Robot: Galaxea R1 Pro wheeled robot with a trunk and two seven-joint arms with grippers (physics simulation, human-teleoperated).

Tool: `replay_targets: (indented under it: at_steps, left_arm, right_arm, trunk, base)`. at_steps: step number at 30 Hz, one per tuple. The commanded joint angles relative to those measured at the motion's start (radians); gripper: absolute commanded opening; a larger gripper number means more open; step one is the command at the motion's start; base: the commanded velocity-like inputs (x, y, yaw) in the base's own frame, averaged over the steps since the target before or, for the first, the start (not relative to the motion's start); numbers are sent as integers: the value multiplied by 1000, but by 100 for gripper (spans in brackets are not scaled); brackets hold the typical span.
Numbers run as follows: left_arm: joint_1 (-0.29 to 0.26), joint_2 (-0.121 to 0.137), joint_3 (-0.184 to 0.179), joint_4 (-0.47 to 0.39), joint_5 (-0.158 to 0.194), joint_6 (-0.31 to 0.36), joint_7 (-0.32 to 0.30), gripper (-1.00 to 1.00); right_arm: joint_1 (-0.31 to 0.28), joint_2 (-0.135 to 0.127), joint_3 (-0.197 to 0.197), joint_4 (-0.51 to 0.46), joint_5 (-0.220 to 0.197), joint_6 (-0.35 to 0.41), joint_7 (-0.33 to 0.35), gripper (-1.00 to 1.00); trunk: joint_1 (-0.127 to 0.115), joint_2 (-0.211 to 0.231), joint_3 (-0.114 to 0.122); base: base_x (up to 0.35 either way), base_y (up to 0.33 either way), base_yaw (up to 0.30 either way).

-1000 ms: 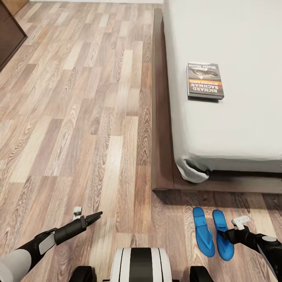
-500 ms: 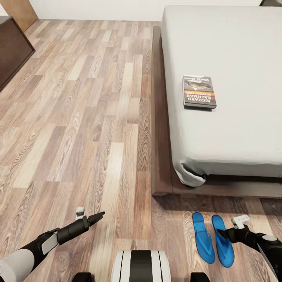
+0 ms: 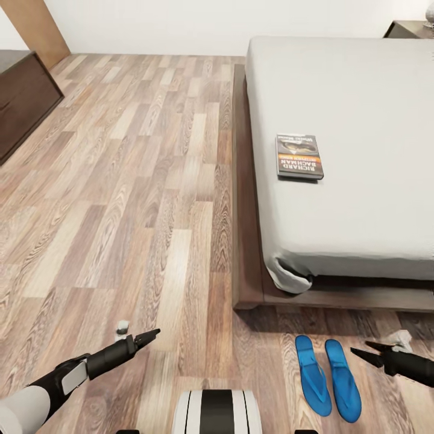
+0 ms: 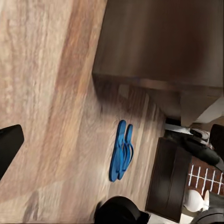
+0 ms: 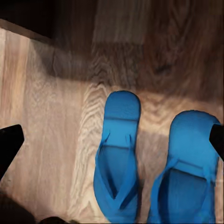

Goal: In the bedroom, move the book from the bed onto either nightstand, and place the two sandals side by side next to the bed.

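The book [image 3: 299, 157] lies flat on the light-grey mattress of the bed [image 3: 361, 108], near the mattress's left edge, well apart from both grippers: from the right gripper [image 3: 366, 352] it sits at about 11 o'clock in the head view, and from the left gripper [image 3: 149, 334] at about 1 o'clock. The right gripper hangs low over the plank floor [image 3: 120, 181] with its two dark fingers spread apart and nothing between them; the left gripper shows a single dark tip in the head view, and I cannot tell whether it is open or closed. The two sandals [image 3: 327, 375] rest on the floor side by side, close together, just past the foot of the bed, at 9 o'clock from the right gripper and just beside it; in the right wrist view the sandals [image 5: 154, 163] lie directly under that gripper's spread fingers. Between the grippers and the book stand the dark brown platform frame [image 3: 241, 181] and the corner of the mattress. A dark wood cabinet [image 3: 24, 102] stands at the far left, and a nightstand [image 3: 410, 27] corner shows at the top right beside the bed's head. The book's long axis runs toward 12 o'clock, roughly along the bed's length, its lettering upside down to the head camera. The sandals' long axes run roughly 12 to 6.
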Motion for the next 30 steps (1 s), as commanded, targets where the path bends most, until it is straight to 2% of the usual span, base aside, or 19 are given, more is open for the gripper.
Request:
replay_targets:
  at_steps: [1, 2, 4, 6, 8, 11, 16, 17, 18, 22, 24, 25, 27, 30]
  left_arm:
    - [2, 9, -9, 2, 10, 7, -3, 100]
    - [6, 32, -10, 6, 10, -9, -4, 100]
    - [17, 45, -11, 16, 10, -36, -11, 100]
    - [58, 53, -11, 86, 11, -117, -26, 100]
    - [76, 55, -11, 120, 11, -172, -32, 100]
    - [94, 56, -11, 140, 12, -217, -36, 100]
    - [131, 53, -13, 152, 8, -250, -35, 100]
    - [137, 48, -14, 153, 0, -256, -33, 100]
    - [150, 39, -16, 152, -36, -273, -31, 100]
    - [158, 28, -17, 152, -100, -287, -27, 100]
    - [160, 25, -18, 152, -111, -289, -19, 100]
    - [160, 23, -18, 152, -117, -290, 5, 100]
    - [161, 19, -18, 152, -121, -290, 44, 100]
    - [161, 15, -18, 152, -122, -291, 64, 100]
  right_arm:
    - [0, -27, -1, 52, -38, 10, 39, 100]
    - [0, -52, -1, 163, -74, 7, 96, 100]
    - [0, -60, -1, 258, -87, 3, 133, 100]
    - [0, -66, -1, 372, -110, -2, 162, 100]
    - [0, -67, -1, 404, -128, -3, 169, 100]
    - [0, -68, -1, 427, -151, -4, 173, 100]
    - [0, -67, -1, 452, -168, -5, 177, 100]
    - [0, -67, -1, 461, -168, -7, 176, 100]
    - [0, -66, 0, 490, -169, -27, 176, 100]
    - [0, -63, 1, 540, -169, -67, 175, 100]
    - [0, -63, 1, 549, -170, -73, 175, 100]
    - [0, -61, 1, 554, -170, -76, 175, 100]
    - [0, -60, 1, 557, -170, -78, 172, 100]
    - [0, -60, 1, 558, -170, -79, 170, 100]
  trunk:
    - [0, 0, 3]
    - [-1, 0, 7]
    - [-2, 1, 15]
    - [-3, 1, 23]
    - [-4, 2, 30]
    - [-5, 2, 42]
    - [-7, 4, 61]
    - [-8, 4, 65]
    - [-8, 4, 69]
    - [-10, 5, 85]
    - [-11, 5, 92]
    - [-11, 5, 92]
    - [-11, 5, 92]
    - [-11, 5, 92]
  base:
    - [0, 0, 0]
    - [0, 0, 0]
    - [0, 0, 0]
    - [0, 0, 0]
    - [0, 0, 0]
    - [0, 0, 0]
    - [0, 0, 0]
    - [0, 0, 0]
    - [0, 0, 0]
    - [0, 0, 0]
    - [0, 0, 0]
    - [0, 0, 0]
    - [0, 0, 0]
    - [0, 0, 0]
